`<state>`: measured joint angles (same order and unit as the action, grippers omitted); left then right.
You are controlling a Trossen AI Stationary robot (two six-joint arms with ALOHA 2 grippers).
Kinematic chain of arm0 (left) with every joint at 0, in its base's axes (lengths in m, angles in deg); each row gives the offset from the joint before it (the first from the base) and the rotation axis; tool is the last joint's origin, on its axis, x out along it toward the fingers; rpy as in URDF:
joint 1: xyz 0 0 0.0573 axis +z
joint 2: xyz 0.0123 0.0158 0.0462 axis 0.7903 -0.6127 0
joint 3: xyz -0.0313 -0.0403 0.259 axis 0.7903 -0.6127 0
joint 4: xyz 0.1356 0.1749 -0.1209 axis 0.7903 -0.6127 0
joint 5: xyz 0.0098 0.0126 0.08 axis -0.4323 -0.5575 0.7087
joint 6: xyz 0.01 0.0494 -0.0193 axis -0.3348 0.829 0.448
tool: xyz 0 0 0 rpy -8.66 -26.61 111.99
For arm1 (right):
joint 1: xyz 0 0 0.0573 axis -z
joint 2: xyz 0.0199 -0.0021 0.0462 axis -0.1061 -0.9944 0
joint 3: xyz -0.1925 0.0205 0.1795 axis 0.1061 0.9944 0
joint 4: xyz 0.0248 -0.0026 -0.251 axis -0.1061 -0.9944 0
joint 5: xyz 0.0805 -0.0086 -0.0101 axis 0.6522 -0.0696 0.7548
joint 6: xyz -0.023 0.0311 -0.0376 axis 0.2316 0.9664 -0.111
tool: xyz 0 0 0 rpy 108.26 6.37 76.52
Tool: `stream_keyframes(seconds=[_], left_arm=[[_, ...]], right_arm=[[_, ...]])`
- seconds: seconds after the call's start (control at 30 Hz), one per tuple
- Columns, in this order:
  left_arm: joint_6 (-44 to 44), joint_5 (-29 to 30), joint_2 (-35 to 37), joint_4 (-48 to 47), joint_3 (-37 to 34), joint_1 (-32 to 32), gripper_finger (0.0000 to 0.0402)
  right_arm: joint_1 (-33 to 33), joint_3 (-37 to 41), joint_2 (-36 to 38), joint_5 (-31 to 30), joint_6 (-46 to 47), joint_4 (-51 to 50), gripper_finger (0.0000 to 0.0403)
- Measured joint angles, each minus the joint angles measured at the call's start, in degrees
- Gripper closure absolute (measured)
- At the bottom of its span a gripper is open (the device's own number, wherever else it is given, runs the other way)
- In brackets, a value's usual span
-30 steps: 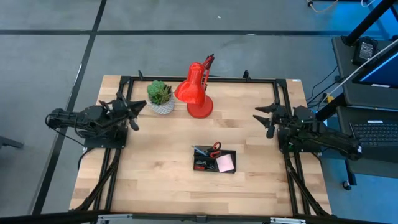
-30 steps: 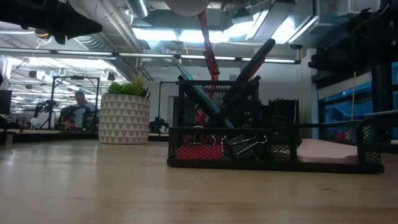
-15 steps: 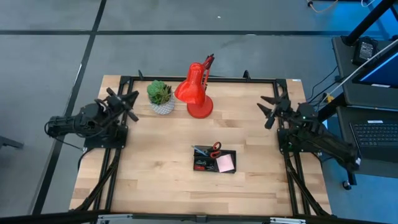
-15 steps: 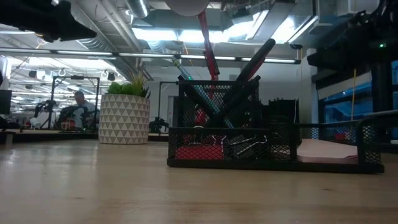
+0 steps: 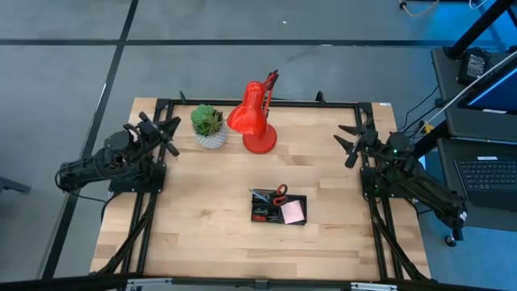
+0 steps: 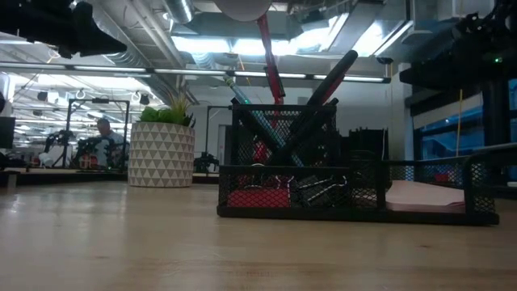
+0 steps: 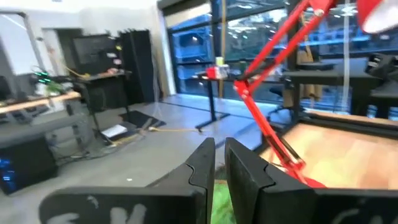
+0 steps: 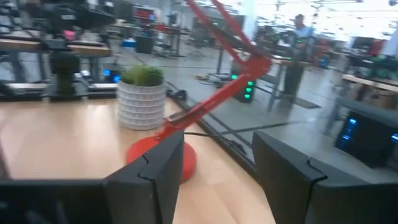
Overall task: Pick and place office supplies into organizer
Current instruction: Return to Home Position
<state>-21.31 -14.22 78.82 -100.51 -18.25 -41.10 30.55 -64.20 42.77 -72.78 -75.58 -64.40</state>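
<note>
Sitting toward the table's front, the organizer (image 5: pixel 278 221) holds the scissors (image 5: pixel 279 192), pens (image 6: pixel 323 85), clips (image 6: pixel 319 190) and pink pad (image 5: pixel 292 211). Farther back, the left gripper (image 5: pixel 160 130) hangs at the left edge, jaws almost closed, empty. The right gripper (image 5: pixel 346 145) hangs opposite, jaws half open, empty. The plant (image 5: pixel 208 125) and lamp (image 5: pixel 254 121) stand behind.

Even overhead light; ceiling lights (image 6: pixel 212 44) glare, backlighting the organizer (image 6: pixel 283 194); shadows seemingly faint.
</note>
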Motion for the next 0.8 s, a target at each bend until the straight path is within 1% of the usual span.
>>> stream_keyframes(seconds=[0.07,0.2,0.3,0.43,0.5,0.57,0.63,0.7,0.8], left_arm=[[-0.9,-1.91,-0.01,-0.9,-0.02,0.69,0.0371],[-2.46,-2.08,0.0,-1.49,-0.34,1.51,0.0371],[-2.5,-2.47,0.0,1.2,-3.66,1.96,0.0371],[-1.38,-2.91,0.0,8.92,-8.49,3.36,0.0371],[-1.0,-3.02,0.03,10.64,-10.01,4.3,0.0371],[-1.59,-3.57,0.03,11.05,-10.37,5.22,0.0371],[-2.55,-5.64,0.03,10.96,-10.49,6.04,0.0371],[-3.5,-7.63,0.03,10.69,-10.54,6.72,0.0371],[-4.02,-8.63,0.03,10.52,-10.54,7.54,0.0371]], right_arm=[[0.0,0.0,-0.01,1.67,-0.12,0.02,0.021],[0.0,0.0,-0.01,1.67,0.02,0.21,0.021],[0.0,0.01,-0.1,1.67,0.1,-0.21,0.021],[0.0,0.0,-0.12,1.67,0.32,-0.68,0.021],[0.0,1.3,-0.08,1.71,1.81,1.7,0.021],[0.0,4.84,-0.09,1.69,3.11,6.93,0.021],[0.0,8.75,-0.09,1.71,3.2,12.0,0.021],[0.0,8.28,-0.32,1.56,2.9,10.75,0.021],[0.0,8.24,-0.17,1.57,3.31,11.72,0.021]])
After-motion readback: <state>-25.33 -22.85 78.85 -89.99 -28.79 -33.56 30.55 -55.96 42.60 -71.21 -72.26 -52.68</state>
